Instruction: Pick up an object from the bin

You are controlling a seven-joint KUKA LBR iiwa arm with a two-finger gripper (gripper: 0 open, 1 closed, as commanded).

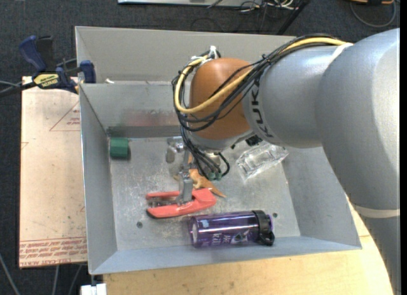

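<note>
Hanging low near the bin's middle, the gripper (pixel 186 182) sat under the arm's orange wrist cover, its tip down at a red plastic hand tool (pixel 196 202). Whether they touched was unclear. How wide the gripper stood could not be told; cables and the cover hid it.

The red tool lay just at 6 o'clock from the gripper, flat on the floor. Its long axis ran roughly 9 to 3, with two handle arms splayed toward 9. My guess: a grasp would need to close across that axis, 12 to 6.

Neighbours:
- Purple bottle with black cap (pixel 230 229) at 5 o'clock, lying 9 to 3 along the near wall, just beside the red tool.
- Clear plastic piece (pixel 259 159) at 2 o'clock, apart.
- Green block (pixel 119 149) at 10 o'clock, well apart.
- Small orange-brown bit (pixel 210 190) right by the gripper, kind unclear.

The bin (pixel 130 189) floor was scuffed grey metal, with free room toward 9 o'clock. The bottle crowded the 5 o'clock side, so a bump was possible there.
</note>
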